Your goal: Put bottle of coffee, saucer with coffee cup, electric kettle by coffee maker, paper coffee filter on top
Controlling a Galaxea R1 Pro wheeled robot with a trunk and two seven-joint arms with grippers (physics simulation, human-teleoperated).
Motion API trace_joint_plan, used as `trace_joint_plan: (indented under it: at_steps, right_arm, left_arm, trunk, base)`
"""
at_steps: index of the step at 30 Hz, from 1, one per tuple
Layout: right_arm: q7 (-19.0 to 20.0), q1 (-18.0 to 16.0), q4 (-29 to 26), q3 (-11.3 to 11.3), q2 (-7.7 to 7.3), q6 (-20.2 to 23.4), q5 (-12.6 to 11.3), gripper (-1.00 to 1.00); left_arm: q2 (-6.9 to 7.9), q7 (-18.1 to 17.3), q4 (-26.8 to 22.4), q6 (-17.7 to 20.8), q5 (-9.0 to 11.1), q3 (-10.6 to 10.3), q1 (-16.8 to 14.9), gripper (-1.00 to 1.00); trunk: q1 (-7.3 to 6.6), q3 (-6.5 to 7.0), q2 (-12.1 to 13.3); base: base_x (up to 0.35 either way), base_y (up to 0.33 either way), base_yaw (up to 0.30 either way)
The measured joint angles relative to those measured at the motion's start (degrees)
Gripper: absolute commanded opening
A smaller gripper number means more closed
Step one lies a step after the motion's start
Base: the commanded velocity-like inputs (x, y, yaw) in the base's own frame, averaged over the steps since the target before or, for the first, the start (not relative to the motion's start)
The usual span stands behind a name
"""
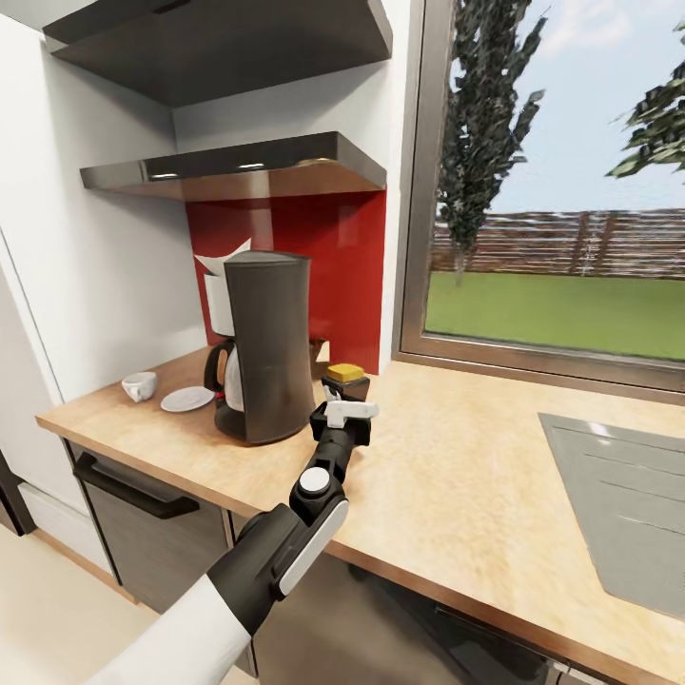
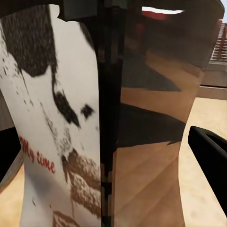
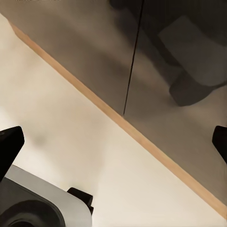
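The dark coffee maker (image 1: pixel 264 347) stands on the wooden countertop (image 1: pixel 457 466) with a white paper filter (image 1: pixel 221 262) on its top. Just to its right is the bottle of coffee (image 1: pixel 346 373), dark with a yellow lid, at counter level. My left gripper (image 1: pixel 344 388) is shut on it. In the left wrist view the bottle's "My time" label (image 2: pixel 61 118) sits between the fingers (image 2: pixel 210 146). A white cup (image 1: pixel 140 385) lies beside the white saucer (image 1: pixel 187 399), left of the machine. My right gripper (image 3: pixel 116 142) hangs open over the floor.
A grey sink drainboard is set into the counter at the right. Two dark shelves (image 1: pixel 238 166) hang above the coffee maker, against a red backsplash (image 1: pixel 323 276). A window (image 1: pixel 561 190) runs along the back. A dark drawer handle (image 1: pixel 128 485) sits below the counter edge.
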Motion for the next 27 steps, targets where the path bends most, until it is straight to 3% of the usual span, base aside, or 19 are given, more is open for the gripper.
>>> trace_joint_plan:
  at_steps: [27]
  right_arm:
    - [0.0, 0.0, 0.0, 0.0, 0.0, 0.0, 0.0, 1.0]
  left_arm:
    - [0.0, 0.0, -0.1, 0.0, 0.0, 0.0, 0.0, -1.0]
  trunk:
    - [0.0, 0.0, 0.0]
  base:
    - [0.059, 0.0, 0.0]
